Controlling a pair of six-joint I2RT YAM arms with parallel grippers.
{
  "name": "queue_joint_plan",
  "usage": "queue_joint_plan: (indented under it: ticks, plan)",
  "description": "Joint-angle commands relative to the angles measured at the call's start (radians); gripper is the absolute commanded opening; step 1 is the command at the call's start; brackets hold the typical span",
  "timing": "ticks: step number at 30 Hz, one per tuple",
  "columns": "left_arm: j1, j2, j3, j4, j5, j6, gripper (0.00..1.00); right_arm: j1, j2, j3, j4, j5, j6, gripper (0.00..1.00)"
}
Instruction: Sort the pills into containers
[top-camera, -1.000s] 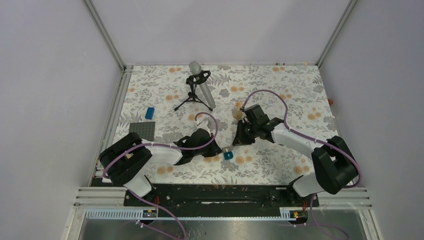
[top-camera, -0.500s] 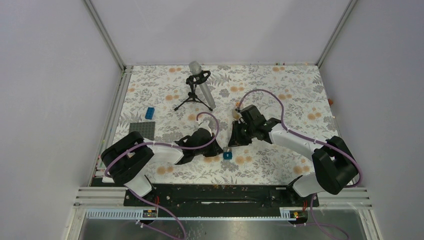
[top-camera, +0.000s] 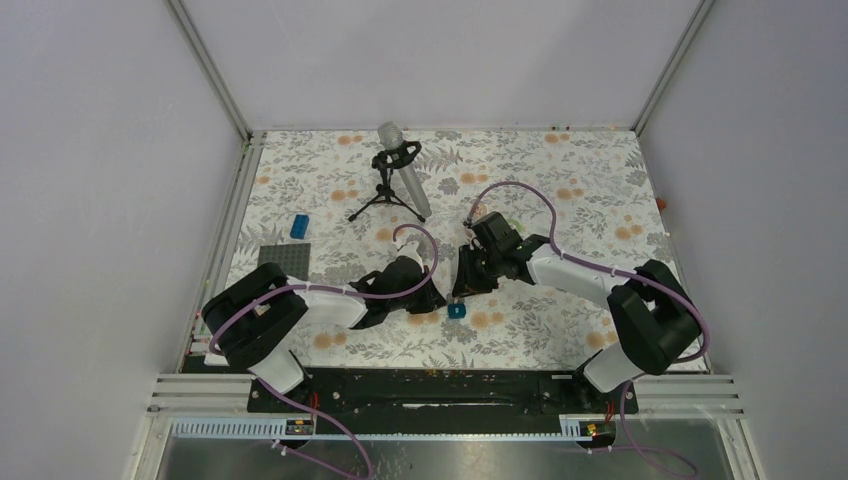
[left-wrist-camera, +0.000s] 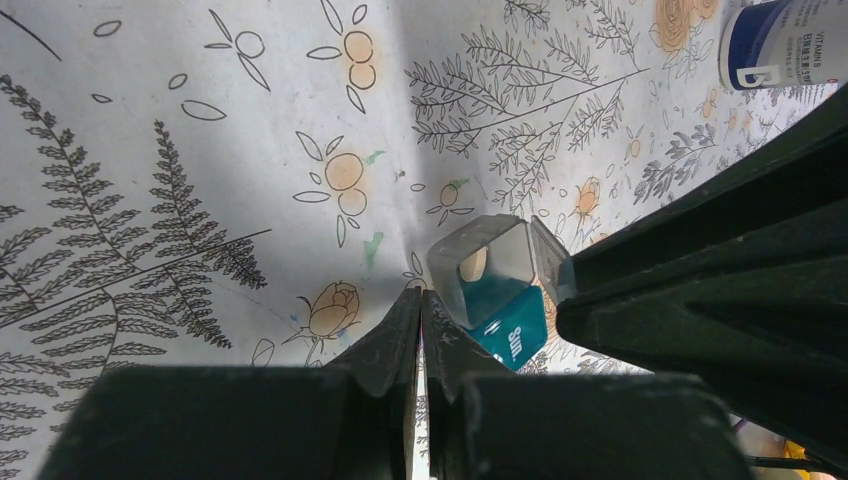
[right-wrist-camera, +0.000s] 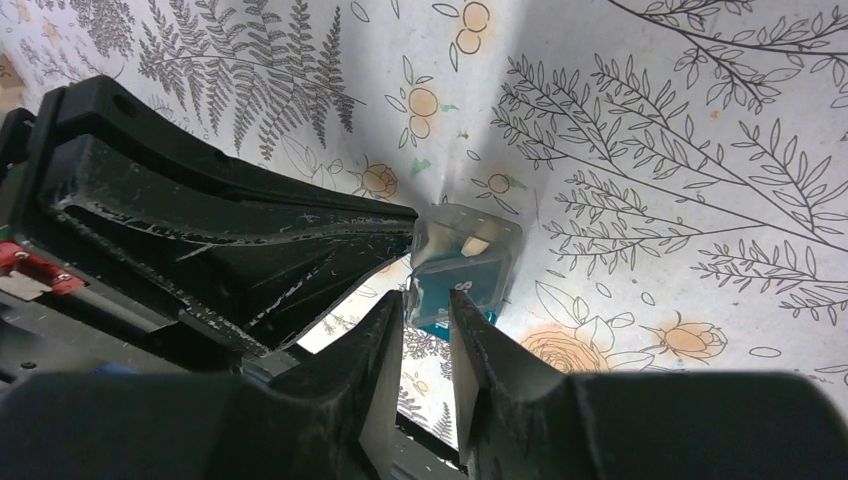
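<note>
A small teal pill container (top-camera: 457, 311) stands on the flowered table between my two grippers, its clear lid flipped up. One pale pill (left-wrist-camera: 472, 265) lies inside the container (left-wrist-camera: 497, 285). My left gripper (left-wrist-camera: 420, 296) is shut with nothing in it, its tips resting just left of the container. My right gripper (right-wrist-camera: 428, 302) hovers close over the container (right-wrist-camera: 462, 262) with its jaws slightly apart and nothing between them. The pill (right-wrist-camera: 476, 245) shows through the lid there. The left gripper (top-camera: 428, 298) and the right gripper (top-camera: 464, 287) nearly touch.
A white vitamin bottle (left-wrist-camera: 785, 40) lies beyond the container. A microphone on a small tripod (top-camera: 397, 172) stands at the back. A blue brick (top-camera: 299, 226) and a dark grey baseplate (top-camera: 283, 262) lie at the left. Frame rails edge the table.
My right arm has swung left and down toward the container, and its jaws have parted a little. The left arm and the container have stayed put.
</note>
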Motion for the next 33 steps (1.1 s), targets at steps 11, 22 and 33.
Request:
queue_joint_plan:
  ticks: [11, 22, 33]
  plan:
    - [-0.005, 0.0, 0.025, 0.042, 0.003, 0.007, 0.03, 0.013, 0.068, 0.028, 0.053, -0.015, 0.005, 0.41]
    - [-0.004, -0.051, 0.008, 0.061, -0.009, -0.001, 0.08, 0.012, 0.054, 0.041, 0.026, 0.028, 0.021, 0.32]
    - [-0.005, -0.132, -0.045, 0.129, -0.054, -0.009, 0.17, 0.013, -0.027, 0.071, -0.034, 0.094, 0.006, 0.3]
